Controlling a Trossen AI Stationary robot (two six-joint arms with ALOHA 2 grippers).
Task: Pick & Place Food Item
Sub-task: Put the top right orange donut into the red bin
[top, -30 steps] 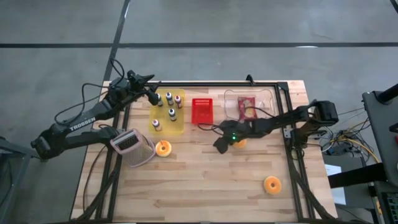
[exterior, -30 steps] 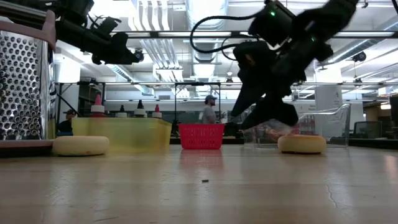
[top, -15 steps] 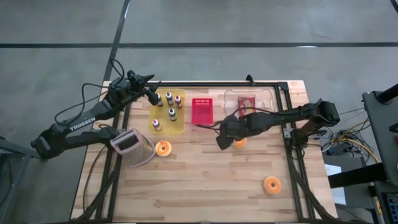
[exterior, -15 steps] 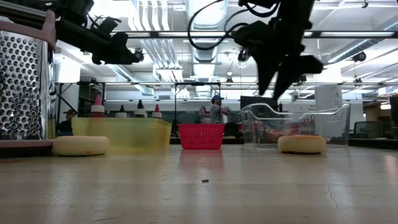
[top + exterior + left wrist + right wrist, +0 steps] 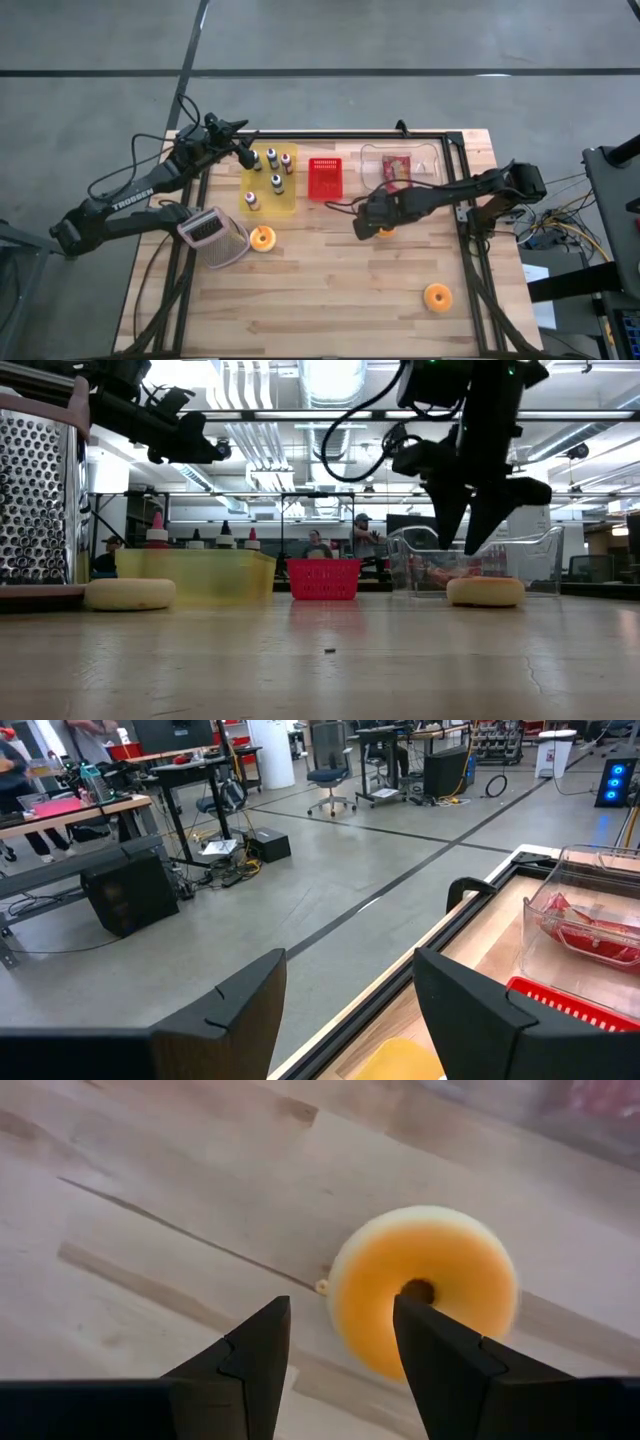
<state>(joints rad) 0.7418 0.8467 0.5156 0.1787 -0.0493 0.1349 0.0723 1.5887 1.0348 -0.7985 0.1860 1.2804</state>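
Observation:
An orange ring doughnut (image 5: 425, 1290) lies flat on the wooden table near its middle; it also shows in the high view (image 5: 387, 232) and the low view (image 5: 485, 591). My right gripper (image 5: 466, 545) hangs open just above it, fingers pointing down, touching nothing; the right wrist view (image 5: 335, 1350) shows the doughnut slightly off to one side of the gap. Two more doughnuts lie at the left (image 5: 262, 238) and near right (image 5: 437, 296). My left gripper (image 5: 243, 155) waits open and empty in the air over the far left corner.
A clear container (image 5: 400, 165) with red food stands at the far edge, just behind the doughnut. Beside it are a red basket (image 5: 324, 178) and a yellow tray (image 5: 270, 182) of small bottles. A metal grater (image 5: 212, 237) lies at the left. People move in the room beyond.
My right gripper has stayed at about the same height, turned its slanted fingers to point down, and shifted a little toward the table's right edge, so it now stands over the doughnut. The doughnut has not moved.

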